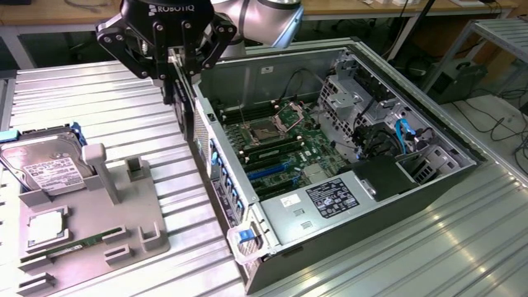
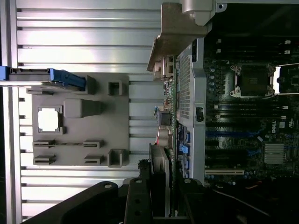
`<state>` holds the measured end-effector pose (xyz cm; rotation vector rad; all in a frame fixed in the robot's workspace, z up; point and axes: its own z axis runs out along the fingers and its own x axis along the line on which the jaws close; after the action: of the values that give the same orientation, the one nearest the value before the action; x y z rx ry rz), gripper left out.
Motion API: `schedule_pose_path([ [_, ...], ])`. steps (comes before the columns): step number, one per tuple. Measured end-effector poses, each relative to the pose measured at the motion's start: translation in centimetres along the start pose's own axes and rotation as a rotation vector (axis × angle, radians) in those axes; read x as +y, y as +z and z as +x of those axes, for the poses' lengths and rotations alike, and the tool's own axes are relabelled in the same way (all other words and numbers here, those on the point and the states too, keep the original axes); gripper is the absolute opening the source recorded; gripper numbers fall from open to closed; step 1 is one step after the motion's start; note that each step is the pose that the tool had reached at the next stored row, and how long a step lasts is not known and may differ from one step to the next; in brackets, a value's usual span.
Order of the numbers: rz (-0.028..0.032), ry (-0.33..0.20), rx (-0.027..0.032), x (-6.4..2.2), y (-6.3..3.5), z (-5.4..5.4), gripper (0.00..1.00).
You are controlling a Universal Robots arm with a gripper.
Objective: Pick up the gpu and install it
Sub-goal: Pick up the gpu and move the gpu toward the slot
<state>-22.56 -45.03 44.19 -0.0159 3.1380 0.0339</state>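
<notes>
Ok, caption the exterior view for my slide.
Gripper holds the gpu on edge at the rim of the open computer case.

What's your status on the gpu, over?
Gripper shut on gpu, card hanging edge-on. Not seated yet; case wall close beside it.

Beneath the gripper, and spreading away from it on every side, lies a table of ribbed, silvery aluminium slats in long parallel bands. In the wrist view the slats catch bright light and glare almost white. Beyond the gripper, along the far side, runs a light-brown wooden workbench top. Well off to the exterior view's right of the gripper, past the table's edge, is a grey floor with black cables trailing over it. A pale grey metal frame rack stands there, with a dark boxy unit beside its legs.
</notes>
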Motion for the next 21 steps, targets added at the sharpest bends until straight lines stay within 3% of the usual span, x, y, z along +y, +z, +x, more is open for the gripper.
schedule_pose_path([
  [21, 0.0000, 0.000, 0.0000, -0.02, 0.01, -2.0, 0.28],
])
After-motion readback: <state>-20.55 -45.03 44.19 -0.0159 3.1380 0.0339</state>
